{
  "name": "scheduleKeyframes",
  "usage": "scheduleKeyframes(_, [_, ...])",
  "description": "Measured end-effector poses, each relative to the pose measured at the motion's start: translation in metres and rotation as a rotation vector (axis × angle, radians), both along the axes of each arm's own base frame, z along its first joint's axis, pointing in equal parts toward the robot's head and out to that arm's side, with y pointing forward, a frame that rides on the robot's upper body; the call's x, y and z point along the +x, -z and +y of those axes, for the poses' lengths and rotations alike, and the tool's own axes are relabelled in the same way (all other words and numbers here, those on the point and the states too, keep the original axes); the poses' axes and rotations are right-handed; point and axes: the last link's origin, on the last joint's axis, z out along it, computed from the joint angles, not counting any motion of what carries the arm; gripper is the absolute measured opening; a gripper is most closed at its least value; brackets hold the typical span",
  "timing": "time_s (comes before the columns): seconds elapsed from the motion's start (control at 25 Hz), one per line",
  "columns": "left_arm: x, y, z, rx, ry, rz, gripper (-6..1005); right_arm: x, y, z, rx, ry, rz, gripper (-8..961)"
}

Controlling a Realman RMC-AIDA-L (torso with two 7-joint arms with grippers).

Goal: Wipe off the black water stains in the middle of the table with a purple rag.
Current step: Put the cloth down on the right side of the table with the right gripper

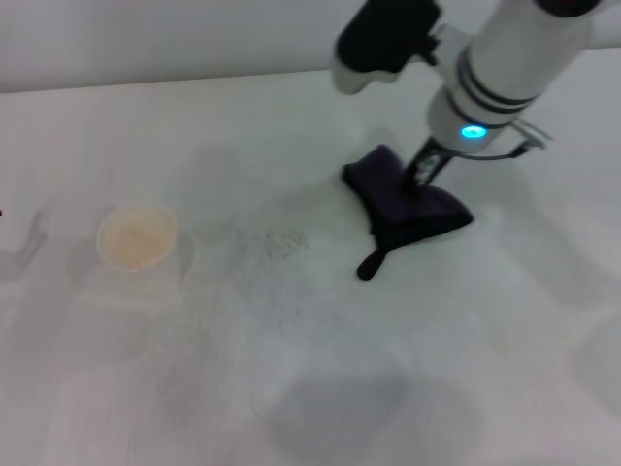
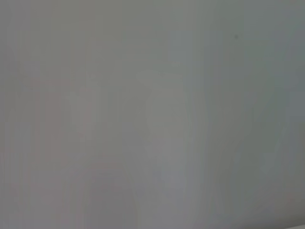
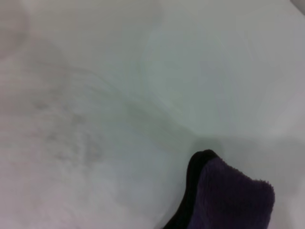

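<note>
On the left of the table [image 1: 291,388] I see a paper cup [image 1: 137,238], then faint grey specks [image 1: 277,241] in the middle, but no dark blot. Right of those lies the purple rag [image 1: 403,204], soft, light and floppy, so I would pinch its thick middle. My right gripper [image 1: 419,175] presses into the rag, fingers hidden, so I cannot tell their state; my left gripper is out of sight.

Glossy white cylindrical forearm of the right arm [image 1: 519,49], ringed near the wrist by two thin black bands. Below the bands, a small round light glowing cyan [image 1: 473,131] set in the white wrist collar. A rounded black housing [image 1: 386,34] joined to a white shell beside it. Beneath the collar, a slim dark metal right hand [image 1: 423,167], fingers not discernible.
</note>
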Motion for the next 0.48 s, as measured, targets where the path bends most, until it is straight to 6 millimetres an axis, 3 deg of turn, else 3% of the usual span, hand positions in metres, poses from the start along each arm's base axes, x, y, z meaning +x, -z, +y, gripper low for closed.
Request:
scheduleKeyframes(0.28, [0.002, -0.003, 0.011, -0.001, -0.01, 0.021, 877, 0.032, -0.029, -0.008, 0.081, 0.122, 0.013, 156])
scheduleKeyframes(0.48, [0.004, -0.005, 0.016, 0.003, -0.002, 0.025, 877, 0.049, -0.036, -0.016, 0.104, 0.185, -0.006, 162])
